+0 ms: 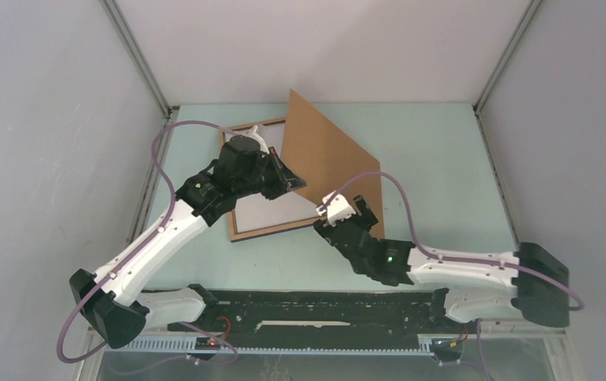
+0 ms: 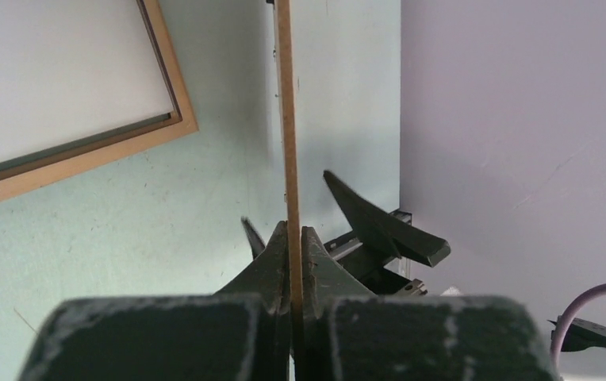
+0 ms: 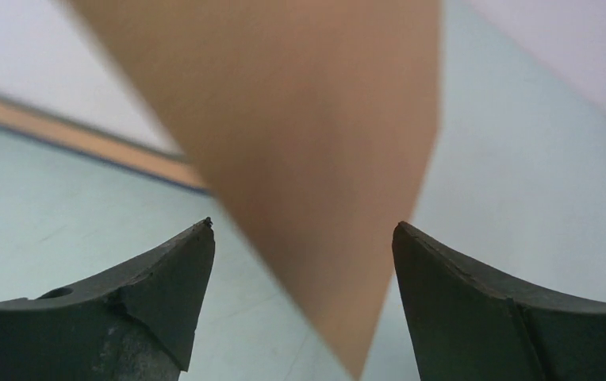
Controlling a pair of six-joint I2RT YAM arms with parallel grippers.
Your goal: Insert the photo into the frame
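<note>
Photo [image 1: 331,151] stands tilted on edge over the table [image 1: 442,159], brown back toward the top camera, just right of the frame [image 1: 272,228], which lies flat with its wood face up. My left gripper [image 1: 290,181] is clamped on the photo's left edge. The wrist view shows the board pinched edge-on between the fingers, I judge so it can be tipped over the opening. My right gripper [image 3: 304,225] is spread wide around a lower corner, apparently touching neither finger, likely to steady it. My left wrist overhangs the frame's left rail, so room there is tight. Bare table lies to the right, with the walls well apart.
</note>
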